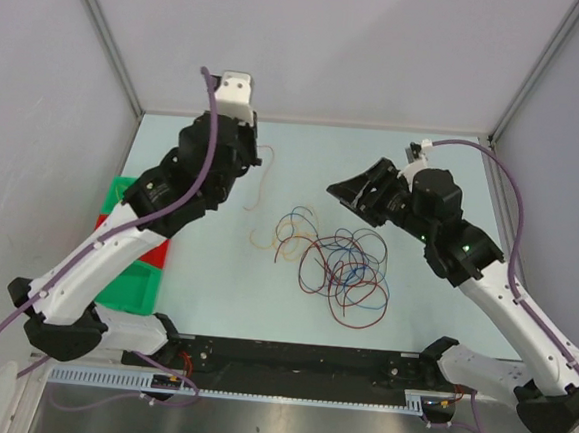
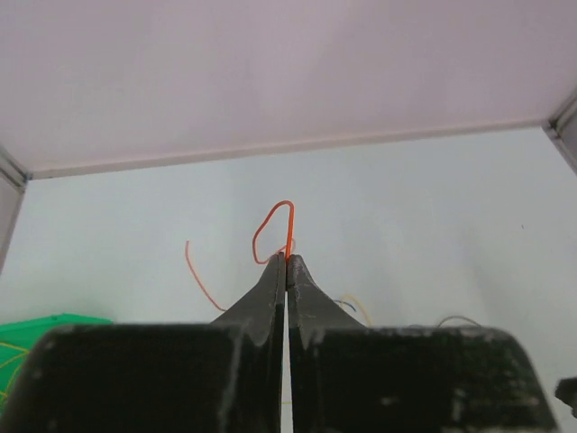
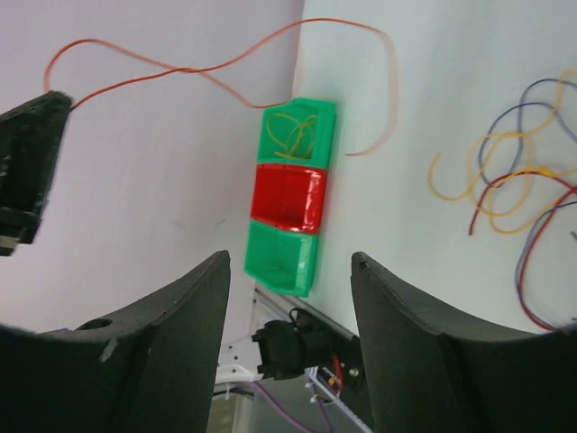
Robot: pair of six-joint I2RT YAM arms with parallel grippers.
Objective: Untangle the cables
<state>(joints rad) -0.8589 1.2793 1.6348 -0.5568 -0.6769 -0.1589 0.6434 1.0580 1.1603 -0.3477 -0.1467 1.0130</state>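
Note:
A tangle of thin red, maroon, blue and purple cables (image 1: 348, 267) lies on the table right of centre, with yellow-orange cables (image 1: 282, 232) at its left edge. My left gripper (image 1: 254, 150) is raised at the back left, shut on one orange-red cable (image 1: 263, 177) that hangs from it. In the left wrist view that cable (image 2: 271, 225) loops above the closed gripper (image 2: 287, 259). My right gripper (image 1: 340, 191) hovers open and empty just behind the tangle. In the right wrist view its gripper (image 3: 288, 260) faces left, with the held cable (image 3: 225, 68) and part of the tangle (image 3: 518, 198) in sight.
Three bins stand in a row at the table's left edge: a green bin (image 3: 300, 131) holding yellow cables, a red bin (image 3: 287, 198) and a second green bin (image 3: 281, 257). They also show under my left arm (image 1: 133, 287). Grey walls enclose the table.

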